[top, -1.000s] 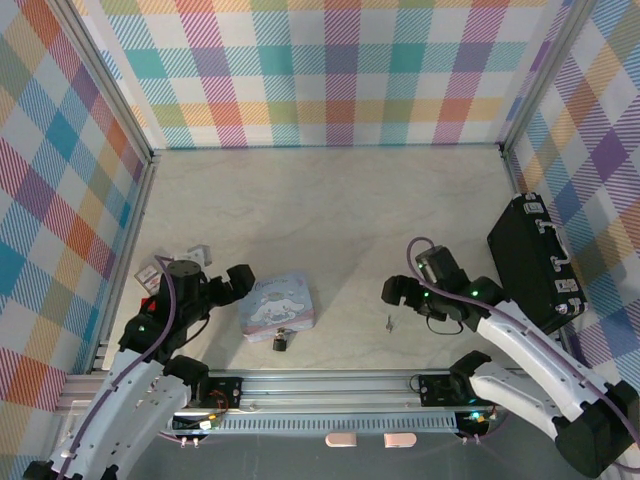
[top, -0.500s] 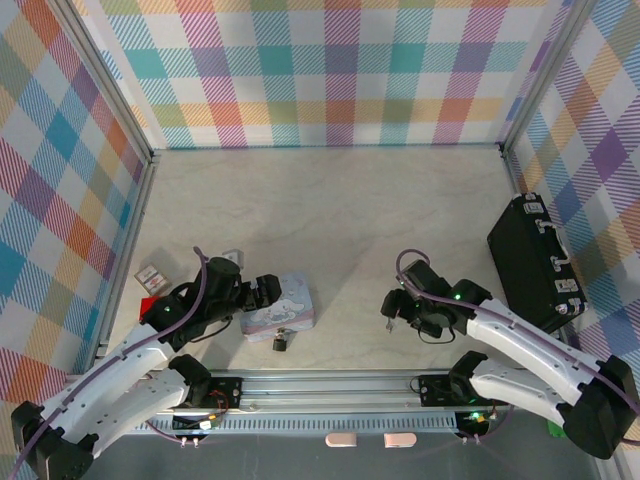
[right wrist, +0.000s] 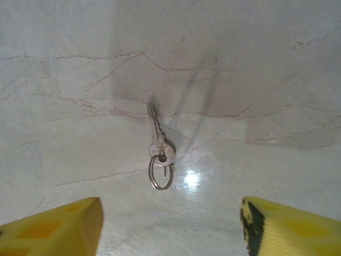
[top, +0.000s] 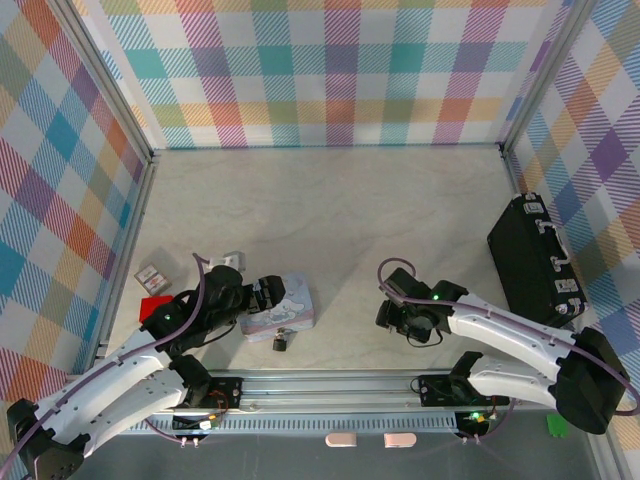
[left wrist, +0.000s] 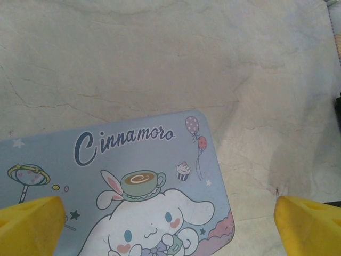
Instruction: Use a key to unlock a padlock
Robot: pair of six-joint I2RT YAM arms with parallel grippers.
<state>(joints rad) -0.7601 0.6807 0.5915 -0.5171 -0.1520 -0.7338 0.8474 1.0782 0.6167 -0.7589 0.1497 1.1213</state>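
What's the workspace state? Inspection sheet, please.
Surface: pale, veined marble-look tabletop.
Job's things: padlock by the near edge of the cartoon tin; key, on a ring, flat on the table.
Clutter: cartoon tin; black case at right wall; small packets at left edge.
End effectors: left end effector open over the tin; right end effector open above the key, not gripping.
Cables: purple cable looping off each wrist.
Surroundings: plaid walls; aluminium rail at near edge.

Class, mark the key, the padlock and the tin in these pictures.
key [right wrist: 161,150]: right wrist view, on its round head.
padlock [top: 282,343]: top external view, on its dark body.
tin [left wrist: 114,184]: left wrist view, on its printed lid.
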